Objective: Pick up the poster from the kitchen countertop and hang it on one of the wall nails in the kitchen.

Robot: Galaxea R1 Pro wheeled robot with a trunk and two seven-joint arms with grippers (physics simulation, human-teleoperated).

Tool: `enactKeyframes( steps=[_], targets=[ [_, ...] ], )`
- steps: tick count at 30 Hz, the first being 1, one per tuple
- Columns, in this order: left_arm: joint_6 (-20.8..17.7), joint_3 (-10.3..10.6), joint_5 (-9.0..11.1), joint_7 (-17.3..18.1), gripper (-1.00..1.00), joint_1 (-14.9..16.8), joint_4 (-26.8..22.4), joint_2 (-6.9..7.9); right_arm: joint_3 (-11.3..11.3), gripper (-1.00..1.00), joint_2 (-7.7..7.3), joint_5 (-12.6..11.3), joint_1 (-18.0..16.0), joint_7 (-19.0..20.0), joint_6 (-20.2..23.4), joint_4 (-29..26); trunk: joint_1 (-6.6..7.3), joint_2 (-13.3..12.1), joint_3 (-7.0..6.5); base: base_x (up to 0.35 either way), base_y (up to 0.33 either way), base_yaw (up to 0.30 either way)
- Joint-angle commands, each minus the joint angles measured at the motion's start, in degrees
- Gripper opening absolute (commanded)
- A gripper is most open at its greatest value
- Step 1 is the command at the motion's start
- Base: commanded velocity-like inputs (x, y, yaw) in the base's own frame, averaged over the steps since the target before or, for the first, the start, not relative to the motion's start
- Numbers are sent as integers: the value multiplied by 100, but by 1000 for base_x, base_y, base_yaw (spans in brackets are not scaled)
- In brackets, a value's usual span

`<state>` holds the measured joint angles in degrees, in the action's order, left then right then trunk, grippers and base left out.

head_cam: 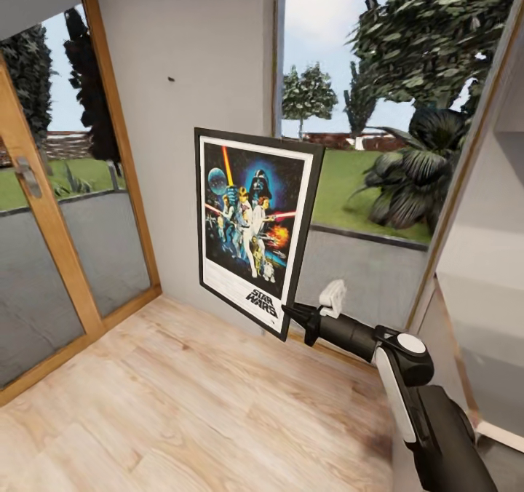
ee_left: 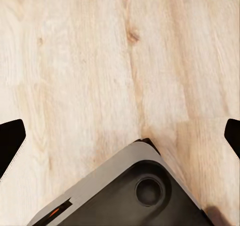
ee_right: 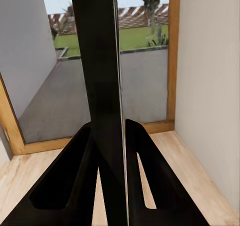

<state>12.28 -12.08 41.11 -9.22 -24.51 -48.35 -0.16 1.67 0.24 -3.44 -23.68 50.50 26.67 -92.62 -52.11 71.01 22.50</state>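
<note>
Poster held up near the wall
The right tool [head_cam: 291, 310] was clenched on the poster [head_cam: 255, 226] at its lower corner, below the nail [head_cam: 171, 80]; the left tool's [ee_left: 120, 136] fingers stood released over the wooden floor [ee_left: 100, 60]

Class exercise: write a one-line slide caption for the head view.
Right gripper holds the framed poster by its lower corner, upright before the pale wall, the wall nail above it.

the poster [ee_right: 102, 85] shows edge-on in the right wrist view, its top and bottom cut off. the right claw [head_cam: 291, 314] fingertips show on either side of its frame. the left claw [ee_left: 120, 136] fingers [ee_left: 10, 138] are cropped at the edges.
</note>
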Motion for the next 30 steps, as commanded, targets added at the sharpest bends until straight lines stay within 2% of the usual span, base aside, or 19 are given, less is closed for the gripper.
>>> enactKeyframes(
  steps=[1,7,8,9,11,14,18,19,22,24,25,26,27,28,30],
  targets=[
    [12,4,46,-9,100,-1,-6,-1,-1,-100,3,-43,-5,2,57,-2,-3,4,5,196,282,0],
    [5,4,46,-9,100,-1,17,7,-25,-100,-26,-42,-23,27,201,-2,-3,4,5,205,278,0],
    [4,4,46,-9,100,-1,18,7,-31,-100,-28,-34,-72,22,686,0,-3,4,5,209,276,0],
    [3,4,46,-9,100,-1,18,7,-33,-100,-26,-33,-119,18,993,1,-3,4,5,209,276,0],
    [2,4,46,-8,100,-1,19,7,-25,-100,-29,-33,-263,18,1426,5,-3,4,5,209,276,0],
    [-4,4,46,-9,100,-1,19,6,-26,-100,-46,-75,-362,111,1690,12,-3,4,5,209,276,0],
    [-13,4,38,-18,100,6,19,-9,-60,-100,-53,-56,-367,1195,1574,62,-3,4,5,203,279,0],
    [-14,4,38,-18,100,7,19,-9,-57,-100,-55,-48,-355,1291,1459,67,-3,4,5,195,282,0],
    [-16,4,38,-18,100,7,19,-10,-47,-100,-74,-58,-212,1510,508,75,-3,4,5,192,283,0],
    [-18,4,38,-18,100,7,19,-7,-66,-100,-47,-52,114,1448,-352,65,-3,4,5,191,284,0],
    [-20,4,38,-18,100,7,19,-4,-70,-100,-7,-51,427,993,-1427,54,-3,4,5,191,284,0],
    [-21,4,38,-18,100,7,19,-3,-61,-100,9,-53,595,503,-2128,54,-3,4,5,190,284,0],
    [-19,4,38,-18,100,7,19,-4,-51,-100,19,-55,722,-4,-2648,61,-3,4,5,190,284,0],
    [-19,4,37,-18,100,7,22,-6,-44,-100,28,-52,805,-455,-3000,75,-3,4,5,190,284,0],
    [-21,4,37,-18,100,7,25,-6,-19,-100,39,-12,877,-1047,-3318,154,-3,4,5,190,284,0]
  ],
)
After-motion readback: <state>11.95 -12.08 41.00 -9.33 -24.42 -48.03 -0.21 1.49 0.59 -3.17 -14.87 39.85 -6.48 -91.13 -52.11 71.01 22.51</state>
